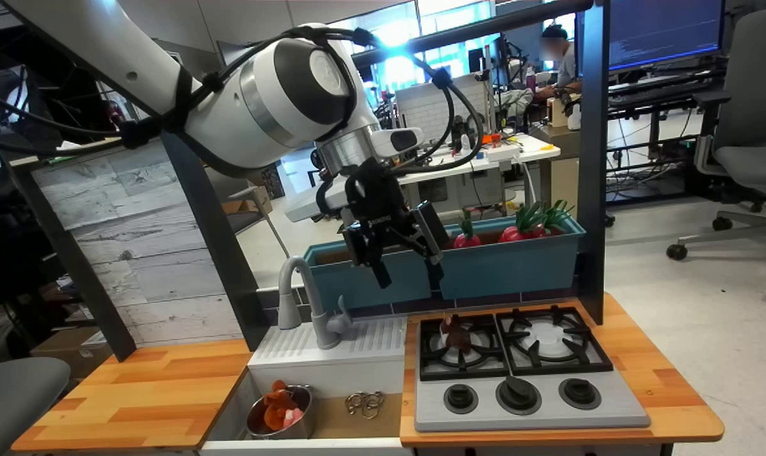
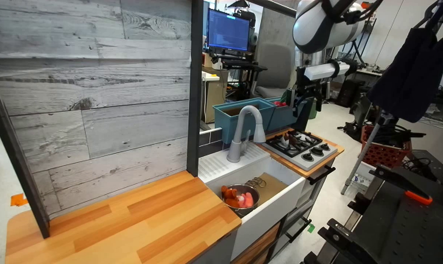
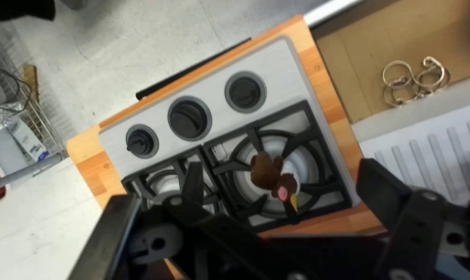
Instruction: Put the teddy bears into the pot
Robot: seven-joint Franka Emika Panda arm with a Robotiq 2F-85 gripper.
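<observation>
We find the teddy bears [image 1: 277, 402] inside the pot [image 1: 305, 426]: red-orange soft lumps, heaped together with a pink soft lump [image 2: 247, 200] that shares the space with them. Where each lump ends and the next begins, we cannot make out. The pot, silver and shiny, sits in the sink [image 1: 357, 373], at the end farthest from the stove [image 1: 486, 406] and just beside the edge of the wooden bench [image 1: 135, 392] in front of the grey plank panel [image 1: 173, 278]. Whether it touches the sink's wall we cannot tell.

Our pincer [image 1: 410, 272] is spread wide, its jaws standing well apart, and it hangs above the bench, away from the pot. In the wrist view we look down between its sides at a brown soft toy [image 3: 266, 173] with a pink patch and a yellow tip, lying on the stove's burner [image 3: 320, 189] nearer the sink.

On the sink's floor, near its back wall, we see a few curled metal rings [image 1: 365, 403], between the pot and the stove. A grey faucet [image 1: 320, 316] rises from the ribbed ledge [image 1: 383, 335] behind the sink. Two blue planters [image 1: 509, 272] run along the bench's back edge, and red vegetables [image 1: 467, 240] with green tops stand in the planter behind the stove. Three black knobs [image 1: 517, 394] line the stove's front, near the bench's front edge.
</observation>
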